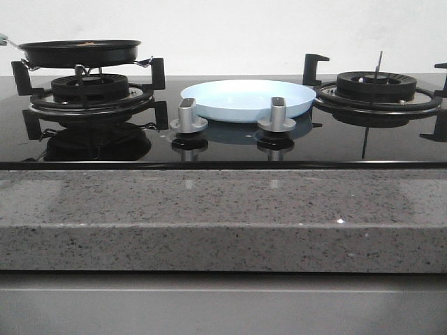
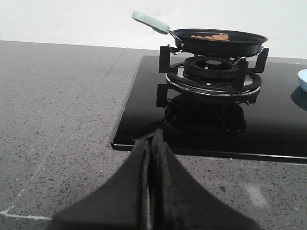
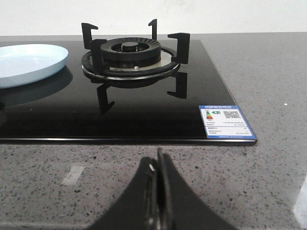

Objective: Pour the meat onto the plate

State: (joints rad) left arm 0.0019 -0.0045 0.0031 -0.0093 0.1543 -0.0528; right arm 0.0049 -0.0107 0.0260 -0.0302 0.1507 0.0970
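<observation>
A heap of reddish-brown meat (image 2: 211, 36) lies in a black frying pan (image 2: 218, 42) with a pale-green handle (image 2: 150, 21), resting on the left burner (image 1: 89, 89). The pale-blue plate (image 1: 248, 99) sits on the black glass hob between the two burners; its rim also shows in the right wrist view (image 3: 29, 64). My left gripper (image 2: 153, 139) is shut and empty over the granite counter, short of the hob's front left corner. My right gripper (image 3: 157, 158) is shut and empty over the counter, in front of the right burner (image 3: 129, 55). Neither gripper shows in the front view.
Two silver knobs (image 1: 187, 115) (image 1: 276, 115) stand in front of the plate. The right burner's black grate (image 1: 377, 89) has upright prongs. A blue-and-white label (image 3: 225, 122) is stuck at the hob's front right corner. Speckled granite counter (image 1: 223, 209) surrounds the hob.
</observation>
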